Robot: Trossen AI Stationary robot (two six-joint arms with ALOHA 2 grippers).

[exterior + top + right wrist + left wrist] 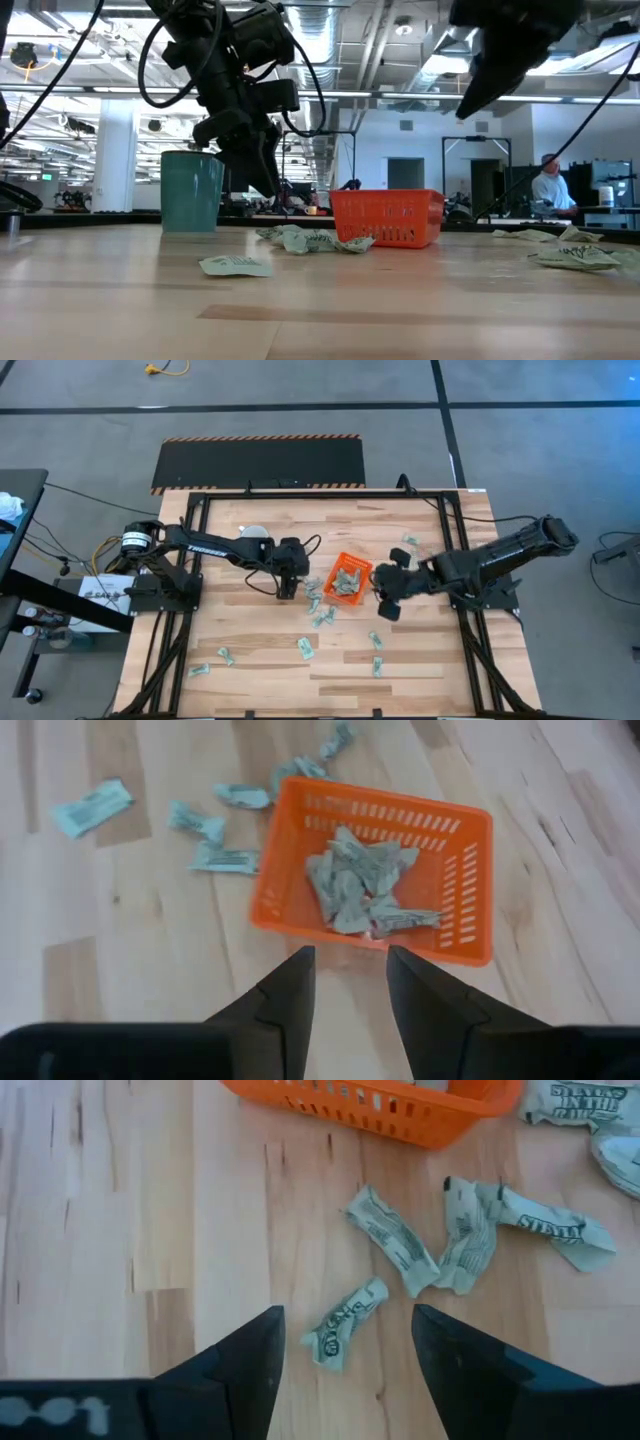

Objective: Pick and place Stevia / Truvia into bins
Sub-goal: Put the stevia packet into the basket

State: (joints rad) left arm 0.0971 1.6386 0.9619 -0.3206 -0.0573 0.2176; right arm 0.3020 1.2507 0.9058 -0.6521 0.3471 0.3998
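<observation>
High view: a light wooden bench (260, 660) fills the middle of the scene, with one dark arm on each side. Left of centre, toward the back, a pale mug (252, 533) stands near the left arm. The left tool (288, 588) hangs just left of centre, pointing down at the bench. Its wrist view shows the two dark fingers (250, 1365) spread wide and holding nothing, with one crumpled green-and-white sweetener packet (345, 1322) lying on the wood between them. Two more packets lie just beyond it, near the basket's wall.

At the centre sits a small orange basket (361, 567), with a heap of packets (360, 892) inside it. Other packets (306, 648) lie scattered on the bench, to the left of the basket, toward the front edge, and a few behind it to the right.

Just right of the basket is the right tool (383, 600), raised above the bench. Its wrist view shows its fingers (285, 995) parted and empty, close beside the basket's near wall.
</observation>
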